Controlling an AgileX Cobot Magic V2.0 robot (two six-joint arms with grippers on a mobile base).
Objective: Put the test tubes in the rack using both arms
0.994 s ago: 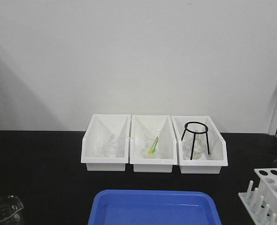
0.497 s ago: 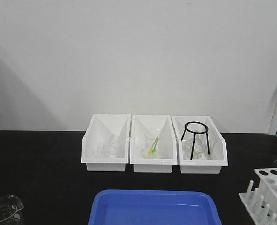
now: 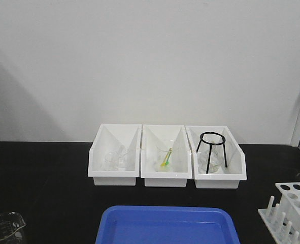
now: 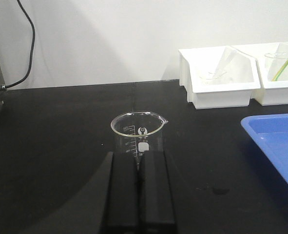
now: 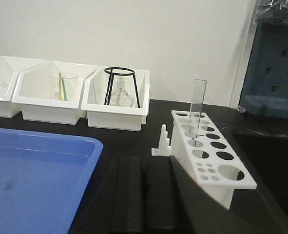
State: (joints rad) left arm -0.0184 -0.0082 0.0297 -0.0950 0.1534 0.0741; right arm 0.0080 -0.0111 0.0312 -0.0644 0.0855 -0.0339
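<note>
Basically nothing has shifted across the last second: the front view matches the 2 earlier shots, so we read this as a pause, not a transfer in progress.

We see 1 slim clear glass test tube (image 5: 198, 111) standing upright in a hole of the small white plastic rack with round holes (image 5: 209, 155), at the right of the black table (image 4: 61, 136). In the front view the rack sits cut off at the right edge, tube barely visible.

The right black gripper (image 5: 143, 168) shows its 2 fingers pressed together, empty, just left of the rack and apart from it. The left black gripper (image 4: 142, 163) also has its fingers nearly together with only a thin slit, holding nothing, pointed at the clear glass beaker with printed marks (image 4: 137, 134). We can't tell if a tube stands in that beaker; something thin shows low inside.

Behind sit 3 white open-front bins (image 3: 166, 175), and the blue plastic tray (image 3: 165, 226) lies in front.

We judge that 1 tube is racked and the next pick has not yet started.
</note>
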